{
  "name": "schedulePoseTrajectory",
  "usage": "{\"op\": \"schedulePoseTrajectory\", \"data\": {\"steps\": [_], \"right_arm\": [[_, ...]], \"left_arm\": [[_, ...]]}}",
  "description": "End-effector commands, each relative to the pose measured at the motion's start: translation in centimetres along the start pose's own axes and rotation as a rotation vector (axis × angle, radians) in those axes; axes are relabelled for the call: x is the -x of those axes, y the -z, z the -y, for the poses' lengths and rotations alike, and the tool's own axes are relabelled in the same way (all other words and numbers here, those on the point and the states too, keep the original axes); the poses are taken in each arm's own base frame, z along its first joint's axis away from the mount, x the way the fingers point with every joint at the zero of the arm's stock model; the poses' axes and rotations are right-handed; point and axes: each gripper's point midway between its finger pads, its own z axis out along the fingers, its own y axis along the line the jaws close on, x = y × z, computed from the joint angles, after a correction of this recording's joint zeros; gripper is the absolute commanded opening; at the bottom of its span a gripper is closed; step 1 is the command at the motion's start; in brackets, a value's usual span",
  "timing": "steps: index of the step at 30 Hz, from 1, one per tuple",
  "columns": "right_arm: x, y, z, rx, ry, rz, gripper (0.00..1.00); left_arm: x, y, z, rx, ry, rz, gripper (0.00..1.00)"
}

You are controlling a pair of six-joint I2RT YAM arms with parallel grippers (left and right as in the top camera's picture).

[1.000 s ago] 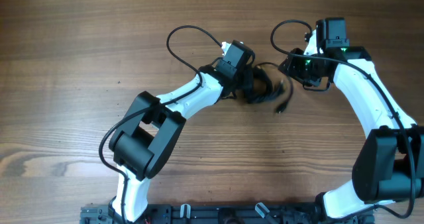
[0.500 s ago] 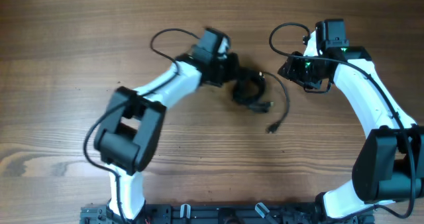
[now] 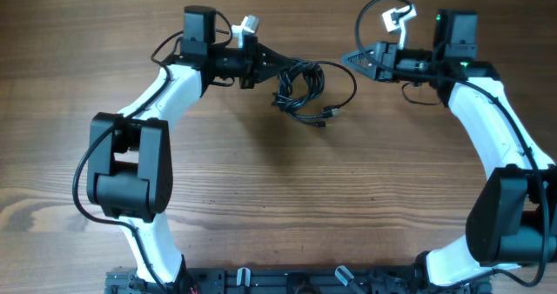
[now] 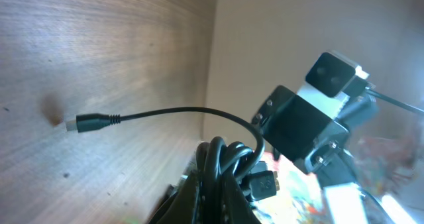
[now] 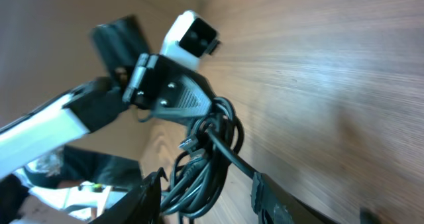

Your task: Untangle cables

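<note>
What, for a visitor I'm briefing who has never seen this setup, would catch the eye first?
The knotted bunch of black cables, upper centre of the wooden table, pinched at its left edge by the left claw. The right claw faces it from the right, open; one plug end trails loose below the bunch.

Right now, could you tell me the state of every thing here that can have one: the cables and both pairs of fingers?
cables, bunched in a tangled coil, not yet separated.
plug end, sticking out loose from the coil.
left fingers, shut on the cables.
right fingers, open, pointing toward the coil.
</note>
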Motion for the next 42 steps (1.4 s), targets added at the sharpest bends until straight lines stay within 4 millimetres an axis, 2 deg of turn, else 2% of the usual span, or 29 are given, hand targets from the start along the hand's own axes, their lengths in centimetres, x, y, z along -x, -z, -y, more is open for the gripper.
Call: {"op": "schedulePoseTrajectory", "data": {"steps": [1, 4, 8, 9, 10, 14, 17, 18, 20, 23, 26, 29, 32, 37, 38, 39, 42], "right_arm": [[0.5, 0.6, -2.6, 0.109, 0.022, -0.007, 0.46], [-0.1, -0.6, -2.9, 0.094, 0.01, -0.031, 0.46], [-1.7, -2.9, 1.0, -0.189, -0.171, -0.036, 0.41], [-2.2, -3.4, 1.4, -0.233, -0.195, -0.043, 0.41], [-2.6, -4.0, 1.2, -0.242, -0.186, -0.056, 0.4], [-3.6, -5.5, 0.7, -0.272, -0.182, -0.08, 0.4], [-4.6, -4.6, 3.0, -0.416, -0.315, -0.067, 0.36], [-5.4, -3.7, 4.8, -0.528, -0.38, -0.058, 0.36], [-6.8, -1.9, 6.8, -0.677, -0.433, -0.065, 0.36], [-8.1, 0.6, 8.7, -0.812, -0.49, -0.076, 0.36], [-8.6, 2.0, 9.4, -0.853, -0.515, -0.085, 0.36], [-9.0, 1.9, 9.3, -0.844, -0.46, -0.126, 0.36], [-9.2, 1.8, 9.1, -0.841, -0.437, -0.147, 0.37], [-10.0, 0.1, 7.5, -0.74, -0.333, -0.235, 0.4], [-10.5, -0.8, 6.9, -0.728, -0.296, -0.263, 0.42], [-10.8, -1.4, 6.5, -0.719, -0.282, -0.277, 0.44], [-11.3, -4.9, 2.1, -0.515, -0.165, -0.356, 0.46]], "left_arm": [[-1.3, 1.3, 3.5, -0.097, 0.001, -0.077, 0.04], [-0.8, 1.3, 4.7, -0.117, 0.079, -0.08, 0.04], [0.5, 1.4, 5.9, -0.125, 0.385, -0.055, 0.04], [0.6, 1.4, 5.8, -0.121, 0.476, -0.05, 0.04], [0.7, 1.3, 5.8, -0.119, 0.54, -0.048, 0.04], [0.6, 0.7, 5.4, -0.104, 0.614, -0.042, 0.04], [-0.5, 0.2, 3.0, -0.038, 0.802, -0.044, 0.04], [-1.2, 0.1, 1.5, 0.005, 0.9, -0.031, 0.04], [-3.6, 0.5, -3.5, 0.183, 1.173, 0.063, 0.04], [-7.6, 3.0, -9.7, 0.508, 1.455, 0.268, 0.04], [-9.7, 5.3, -12.4, 0.706, 1.519, 0.392, 0.04], [-11.5, 7.8, -14.3, 0.889, 1.538, 0.499, 0.05], [-12.4, 9.9, -15.4, 1.019, 1.523, 0.582, 0.06], [-14.2, 10.5, -15.1, 1.075, 1.61, 0.579, 0.04], [-15.2, 10.8, -14.8, 1.105, 1.669, 0.578, 0.08], [-15.2, 11.0, -14.9, 1.118, 1.663, 0.588, 0.09], [-15.2, 11.2, -15.0, 1.129, 1.654, 0.603, 0.09]]}}
